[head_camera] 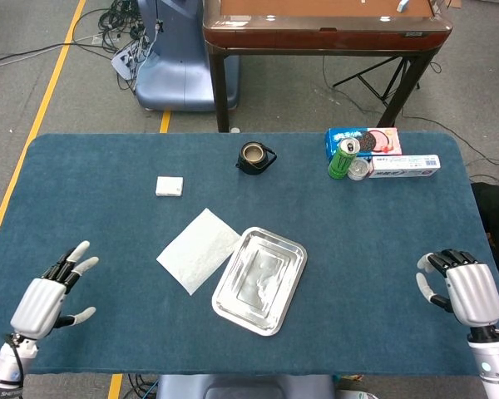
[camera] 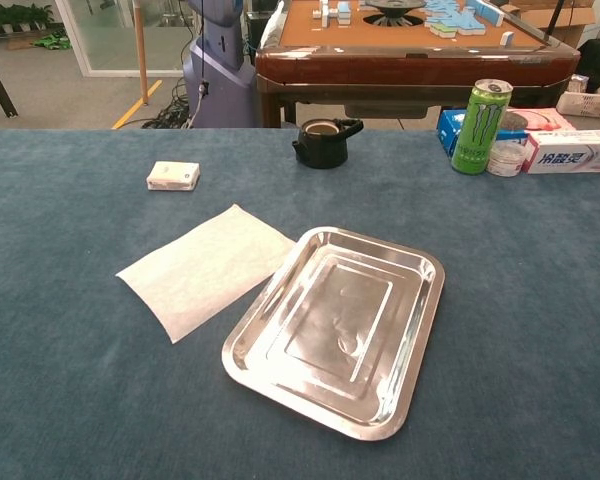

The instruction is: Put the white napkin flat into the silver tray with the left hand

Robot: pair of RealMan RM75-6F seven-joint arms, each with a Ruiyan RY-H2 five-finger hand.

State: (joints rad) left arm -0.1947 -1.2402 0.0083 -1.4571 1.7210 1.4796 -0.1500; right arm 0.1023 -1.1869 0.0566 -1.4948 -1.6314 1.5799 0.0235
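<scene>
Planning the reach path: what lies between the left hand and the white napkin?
Only bare blue table cover between the left hand and the napkin, as the head view shows.

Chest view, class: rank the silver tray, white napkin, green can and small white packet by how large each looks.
1. Silver tray
2. White napkin
3. Green can
4. Small white packet
The can and packet sit further from the camera, so their true sizes are less certain.

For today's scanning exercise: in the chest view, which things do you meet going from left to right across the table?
White napkin → silver tray → green can → white toothpaste box.
</scene>
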